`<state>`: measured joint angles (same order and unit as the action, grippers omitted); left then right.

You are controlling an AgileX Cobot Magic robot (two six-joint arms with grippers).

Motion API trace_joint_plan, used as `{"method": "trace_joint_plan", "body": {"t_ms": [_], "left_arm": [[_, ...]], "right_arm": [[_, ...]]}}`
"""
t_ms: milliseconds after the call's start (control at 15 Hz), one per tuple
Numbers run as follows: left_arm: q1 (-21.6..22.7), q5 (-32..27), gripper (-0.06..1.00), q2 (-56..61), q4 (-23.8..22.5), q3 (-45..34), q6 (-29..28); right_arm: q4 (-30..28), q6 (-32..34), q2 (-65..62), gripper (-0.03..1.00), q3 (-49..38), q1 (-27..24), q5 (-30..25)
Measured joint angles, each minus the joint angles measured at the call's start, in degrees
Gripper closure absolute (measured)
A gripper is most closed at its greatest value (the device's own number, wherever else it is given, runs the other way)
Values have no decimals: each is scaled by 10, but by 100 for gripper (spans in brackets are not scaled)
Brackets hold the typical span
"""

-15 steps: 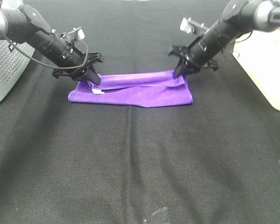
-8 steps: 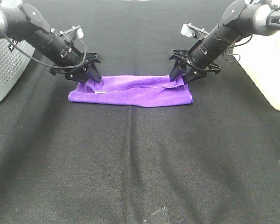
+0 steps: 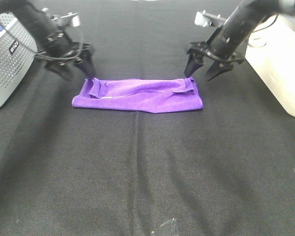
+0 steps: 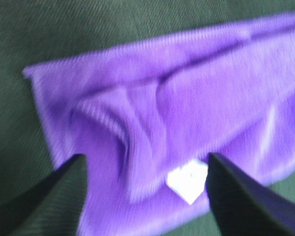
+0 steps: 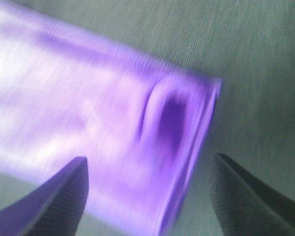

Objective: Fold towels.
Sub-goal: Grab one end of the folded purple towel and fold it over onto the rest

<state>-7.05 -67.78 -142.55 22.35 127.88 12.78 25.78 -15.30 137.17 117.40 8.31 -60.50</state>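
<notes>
the left arm (image 3: 42,27) and right arm (image 3: 238,27) are black, with pointed dark fingers (image 4: 44,196).

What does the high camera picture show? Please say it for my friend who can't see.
A purple towel, folded into a long strip, lies on a black table. The robot's left hand and right hand hang open by its two ends, holding nothing. A gray perforated bin stands far left, a cream box far right.

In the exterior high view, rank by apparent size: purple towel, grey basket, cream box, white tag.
Largest: purple towel and cream box, too alike to rank; the box is cut off by the frame.
Then: grey basket, also cut off.
Smallest: white tag.
</notes>
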Motion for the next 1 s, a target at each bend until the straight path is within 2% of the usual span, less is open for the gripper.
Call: {"method": "trace_joint_plan", "body": {"t_ms": [200, 333, 467, 733, 1000], "left_arm": [[42, -15, 27, -3, 17, 1, 2], [60, -17, 27, -19, 58, 1, 18], [65, -17, 27, -40, 79, 1, 31], [65, -18, 27, -48, 70, 1, 14], [65, -19, 27, -73, 92, 5, 19]], "right_arm": [[0, 3, -40, 29, 0, 0, -61], [0, 14, -46, 29, 0, 0, -81], [0, 18, -46, 29, 0, 0, -88], [0, 30, -46, 29, 0, 0, -89], [0, 33, -46, 29, 0, 0, -89]]}}
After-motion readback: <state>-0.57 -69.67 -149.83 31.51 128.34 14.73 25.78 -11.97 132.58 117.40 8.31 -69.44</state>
